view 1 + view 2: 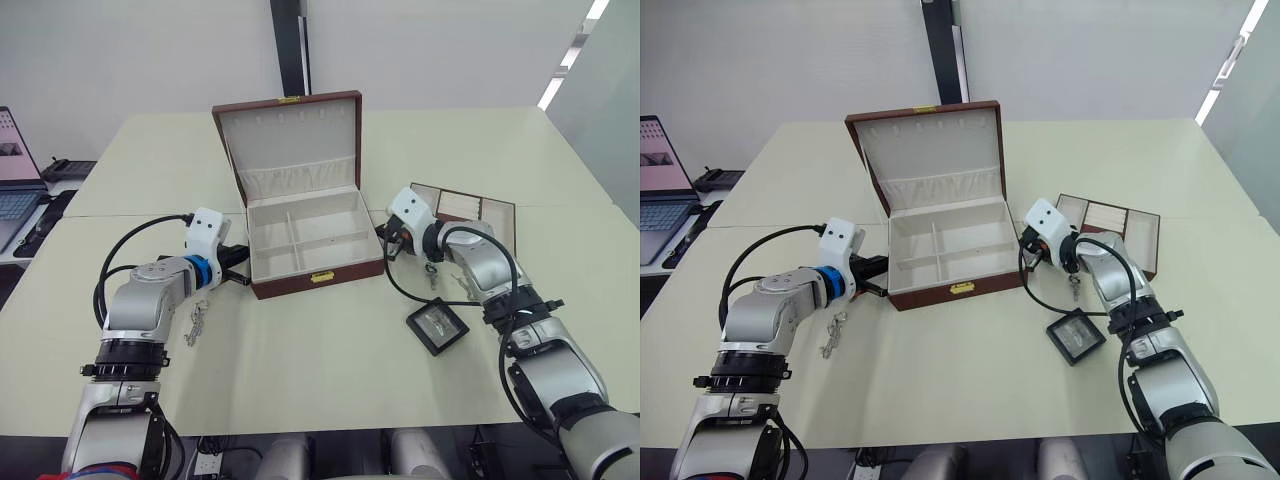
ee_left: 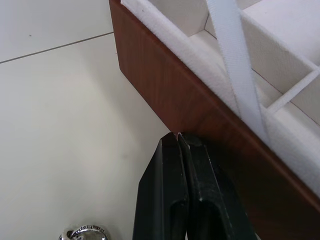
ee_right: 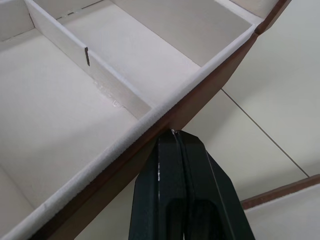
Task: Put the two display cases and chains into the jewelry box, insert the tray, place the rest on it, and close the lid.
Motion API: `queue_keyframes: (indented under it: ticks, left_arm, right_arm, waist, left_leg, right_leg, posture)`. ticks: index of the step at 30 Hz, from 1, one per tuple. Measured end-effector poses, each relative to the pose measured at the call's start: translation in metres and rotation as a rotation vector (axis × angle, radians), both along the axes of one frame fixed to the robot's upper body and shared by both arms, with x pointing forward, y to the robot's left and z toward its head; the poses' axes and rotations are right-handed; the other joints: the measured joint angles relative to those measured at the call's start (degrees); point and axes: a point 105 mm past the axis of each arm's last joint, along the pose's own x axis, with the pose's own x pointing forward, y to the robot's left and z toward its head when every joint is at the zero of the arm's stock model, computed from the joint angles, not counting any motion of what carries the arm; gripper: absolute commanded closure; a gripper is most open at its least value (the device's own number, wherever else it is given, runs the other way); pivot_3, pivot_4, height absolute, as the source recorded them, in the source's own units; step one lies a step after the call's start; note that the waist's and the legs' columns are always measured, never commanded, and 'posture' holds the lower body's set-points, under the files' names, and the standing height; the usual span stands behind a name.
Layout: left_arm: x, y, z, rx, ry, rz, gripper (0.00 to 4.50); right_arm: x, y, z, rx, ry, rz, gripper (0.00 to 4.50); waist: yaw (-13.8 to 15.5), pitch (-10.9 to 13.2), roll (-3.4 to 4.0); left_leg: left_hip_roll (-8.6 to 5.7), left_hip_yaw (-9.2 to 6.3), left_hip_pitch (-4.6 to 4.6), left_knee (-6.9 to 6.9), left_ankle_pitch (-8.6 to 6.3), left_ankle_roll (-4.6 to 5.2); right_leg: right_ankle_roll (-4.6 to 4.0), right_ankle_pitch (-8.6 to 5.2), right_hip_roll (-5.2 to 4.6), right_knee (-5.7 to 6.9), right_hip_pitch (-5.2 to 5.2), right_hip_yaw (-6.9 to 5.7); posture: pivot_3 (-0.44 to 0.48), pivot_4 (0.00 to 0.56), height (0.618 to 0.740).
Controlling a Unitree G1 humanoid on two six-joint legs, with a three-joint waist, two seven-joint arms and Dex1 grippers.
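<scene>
Brown jewelry box (image 1: 300,215) open at middle of surface (image 1: 330,370), flanked by left tool (image 2: 179,137) and right tool (image 3: 175,134), both pressed shut, empty, touching its walls.

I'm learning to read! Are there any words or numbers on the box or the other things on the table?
No words or numbers can be read here.
Jewelry box: plain wood with a gold clasp, no writing.
Ring beside the left gripper: it seems to carry tiny engraved marks, too small to read.
Laptop at the table's edge: its screen shows something, too blurred to read.
Display case: no label visible.
</scene>
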Motion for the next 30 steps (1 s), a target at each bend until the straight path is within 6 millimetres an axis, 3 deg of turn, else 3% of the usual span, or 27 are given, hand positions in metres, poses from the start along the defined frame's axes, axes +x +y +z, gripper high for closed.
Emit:
queue_keyframes:
  ticks: [30]
  left_arm:
    - [0.015,-0.013,0.000,0.028,0.004,-0.108,4.49]
  right_arm:
    - [-0.030,-0.011,-0.002,0.037,0.082,-0.049,4.50]
  waist:
    - [0.35,0.00,0.00]
  left_leg:
    - [-0.03,0.01,0.00,0.00,0.00,0.01]
  right_leg:
    - [0.00,0.00,0.00,0.00,0.01,0.00]
  posture:
    - [0.000,0.150,0.740]
